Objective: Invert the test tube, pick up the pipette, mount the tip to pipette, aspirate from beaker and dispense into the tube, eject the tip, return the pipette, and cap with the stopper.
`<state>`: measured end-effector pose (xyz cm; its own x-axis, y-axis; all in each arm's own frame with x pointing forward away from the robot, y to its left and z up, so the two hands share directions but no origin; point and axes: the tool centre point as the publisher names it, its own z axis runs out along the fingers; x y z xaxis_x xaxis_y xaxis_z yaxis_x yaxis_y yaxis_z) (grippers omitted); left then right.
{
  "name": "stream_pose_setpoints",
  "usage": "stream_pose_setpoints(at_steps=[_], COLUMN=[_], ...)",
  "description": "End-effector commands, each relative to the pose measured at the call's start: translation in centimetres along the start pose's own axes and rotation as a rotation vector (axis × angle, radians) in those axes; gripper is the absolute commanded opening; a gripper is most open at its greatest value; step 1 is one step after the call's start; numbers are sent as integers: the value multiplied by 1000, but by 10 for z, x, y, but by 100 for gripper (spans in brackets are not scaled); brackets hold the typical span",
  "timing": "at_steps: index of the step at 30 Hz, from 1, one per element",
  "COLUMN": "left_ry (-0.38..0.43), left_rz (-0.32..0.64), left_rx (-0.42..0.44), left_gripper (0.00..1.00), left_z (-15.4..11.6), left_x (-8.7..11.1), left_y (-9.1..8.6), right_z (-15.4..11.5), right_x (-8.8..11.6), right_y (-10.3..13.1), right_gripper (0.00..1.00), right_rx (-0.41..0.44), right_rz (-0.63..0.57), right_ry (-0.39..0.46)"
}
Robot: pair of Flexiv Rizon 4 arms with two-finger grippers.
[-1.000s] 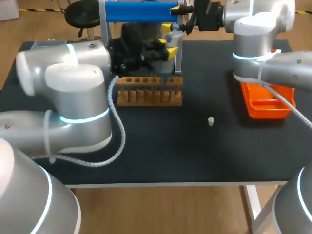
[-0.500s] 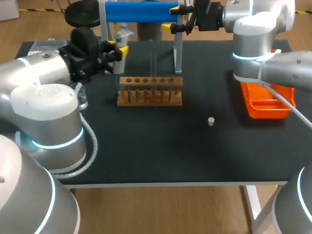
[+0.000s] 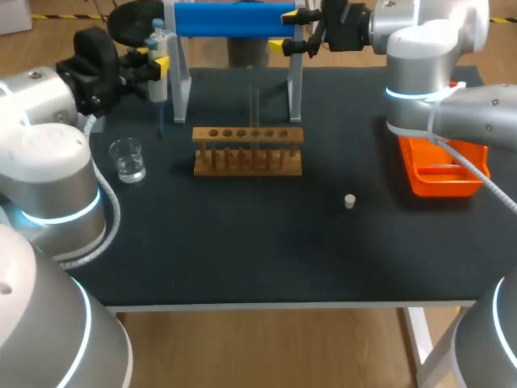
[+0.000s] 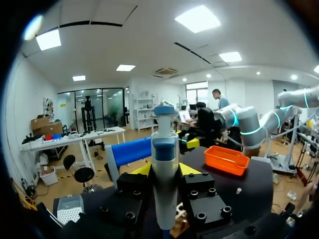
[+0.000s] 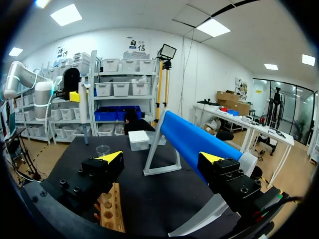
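Note:
My left gripper (image 3: 155, 61) is shut on the white pipette (image 3: 159, 58) with a blue top, held upright over the table's far left corner. Its thin tip hangs down just behind the glass beaker (image 3: 128, 159). In the left wrist view the pipette (image 4: 164, 174) stands between the yellow fingertips (image 4: 143, 169). A clear test tube (image 3: 254, 105) stands upright in the wooden rack (image 3: 248, 150). The small pale stopper (image 3: 350, 201) lies on the mat right of the rack. My right gripper (image 3: 296, 44) hangs open and holds nothing, high at the back by the blue roll's right end.
A blue roll on a grey frame (image 3: 234, 18) spans the back edge behind the rack. An orange tray (image 3: 440, 171) sits at the right under my right arm. A white box (image 5: 138, 140) stands in the far left corner near the beaker (image 5: 103, 148).
My left arm has swung left with the pipette, from behind the rack to the far left corner beside the beaker, which it had been hiding. The right arm has not moved.

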<state>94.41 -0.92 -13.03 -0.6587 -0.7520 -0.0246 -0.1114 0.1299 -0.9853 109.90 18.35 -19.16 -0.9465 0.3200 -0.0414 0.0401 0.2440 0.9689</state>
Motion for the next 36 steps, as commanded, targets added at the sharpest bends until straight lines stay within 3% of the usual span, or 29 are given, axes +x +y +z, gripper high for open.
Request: stream_pose_setpoints(at_steps=[1, 19, 36], left_ry=[-11, -126, -219], left_rz=[-6, -40, -84], left_rx=[2, 6, -3], left_gripper=[0, 0, 0], left_z=[29, 96, 148], left_x=[-15, -28, -37], left_y=[-5, -28, -26], right_z=[1, 1, 1], right_x=[-1, -1, -1], right_y=[0, 0, 0], right_gripper=[100, 100, 100], right_rx=[2, 2, 2], right_rz=[0, 0, 0], right_ry=[1, 1, 1])
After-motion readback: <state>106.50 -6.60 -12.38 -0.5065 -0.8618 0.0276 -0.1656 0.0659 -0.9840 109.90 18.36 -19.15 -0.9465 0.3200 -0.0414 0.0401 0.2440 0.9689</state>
